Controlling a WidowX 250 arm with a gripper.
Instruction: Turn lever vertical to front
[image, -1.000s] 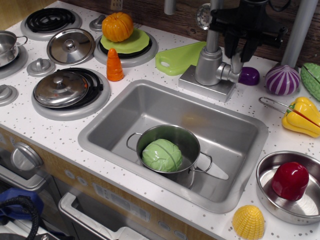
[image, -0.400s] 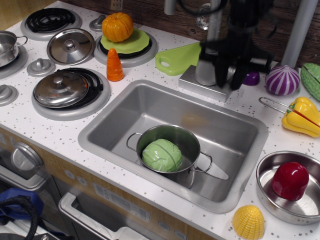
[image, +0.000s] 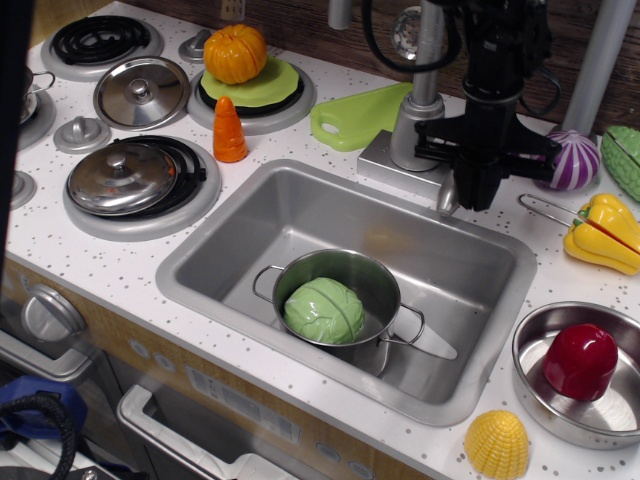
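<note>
The lever (image: 447, 198) is a short silver paddle with a rounded tip. It juts from the cylindrical faucet body (image: 415, 128) and points down toward the front, over the back rim of the sink (image: 240, 205). My black gripper (image: 472, 198) comes down from above, just right of the faucet. Its fingers (image: 486, 185) are closed against the lever, and only the lever's tip shows at their left edge. The tall faucet pipe (image: 431, 45) and the clear round knob (image: 407, 30) stand behind.
A pot with a green cabbage (image: 323, 310) sits in the sink. A purple onion (image: 570, 160), a yellow pepper (image: 605, 232) and a bowl with a red piece (image: 580, 362) lie to the right. A green cutting board (image: 362, 115), stove lids and an orange pumpkin (image: 234, 53) are to the left.
The gripper has moved lower at the faucet's right side. The lever has turned with it, from pointing up to pointing down toward the front.
</note>
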